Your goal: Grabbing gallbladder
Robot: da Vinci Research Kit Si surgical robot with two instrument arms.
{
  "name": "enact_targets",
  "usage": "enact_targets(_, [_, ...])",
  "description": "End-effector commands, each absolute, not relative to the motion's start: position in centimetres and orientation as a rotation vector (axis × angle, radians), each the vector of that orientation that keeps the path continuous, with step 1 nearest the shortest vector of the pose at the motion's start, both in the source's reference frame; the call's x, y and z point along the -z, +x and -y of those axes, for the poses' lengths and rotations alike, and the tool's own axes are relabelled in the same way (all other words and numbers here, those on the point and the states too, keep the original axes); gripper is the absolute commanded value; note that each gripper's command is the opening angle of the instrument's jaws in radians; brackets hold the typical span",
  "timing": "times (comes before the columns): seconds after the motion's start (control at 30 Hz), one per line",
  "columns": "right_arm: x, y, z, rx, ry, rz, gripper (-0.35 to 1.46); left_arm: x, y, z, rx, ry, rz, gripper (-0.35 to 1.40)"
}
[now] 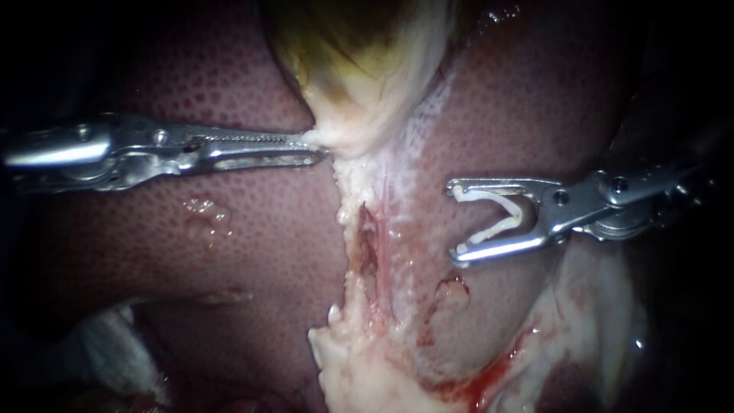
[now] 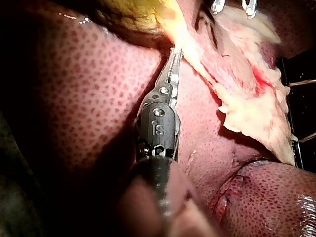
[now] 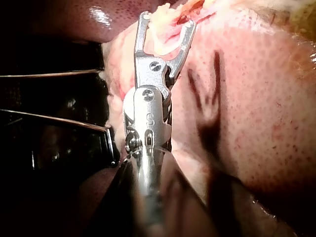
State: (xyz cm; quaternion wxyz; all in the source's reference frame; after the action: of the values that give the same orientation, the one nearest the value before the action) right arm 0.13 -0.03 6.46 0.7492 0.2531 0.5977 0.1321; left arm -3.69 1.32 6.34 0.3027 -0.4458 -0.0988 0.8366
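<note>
At the top centre of the endoscope view sits the gallbladder (image 1: pixel 359 61), yellow-green in its broad body and pale where it narrows. Its long axis runs up and down that view. The wide end goes off the upper edge, and the narrow end points down toward the pale strip of tissue (image 1: pixel 359 191) that crosses the liver (image 1: pixel 229 252).

My left instrument (image 1: pixel 317 147) comes in level, almost square to that axis. Its long serrated jaws lie nearly together, their tips pinched on the pale edge of the narrow end. I judge the hold is there because that thin edge is what the tips can close over, and a pull from it would stretch the strip below.

My right instrument (image 1: pixel 455 222) hangs well apart from the gallbladder, over the liver on the other side of the strip. Its jaws stand wide, with a white clip (image 1: pixel 489 234) seated between them and touching both. I take it as parked clear while the left does the grabbing.
</note>
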Motion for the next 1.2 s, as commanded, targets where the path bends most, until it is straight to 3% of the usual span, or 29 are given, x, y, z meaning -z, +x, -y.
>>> enact_targets(0.03, [-6.46, 0.13, 0.03, -0.289, 0.553, -1.306, 0.59, -6.33, -3.68, -1.32, -2.219, -1.177, 0.263, -0.35])
enact_targets(0.57, [-6.47, 0.12, 0.03, -0.289, 0.553, -1.306, 0.59, -6.00, -3.11, -1.53, -2.215, -1.165, 0.241, -0.35])
enact_targets(1.2, [-6.47, 0.12, 0.03, -0.289, 0.553, -1.306, 0.59, -5.96, -3.04, -1.57, -2.212, -1.159, 0.223, -0.35])
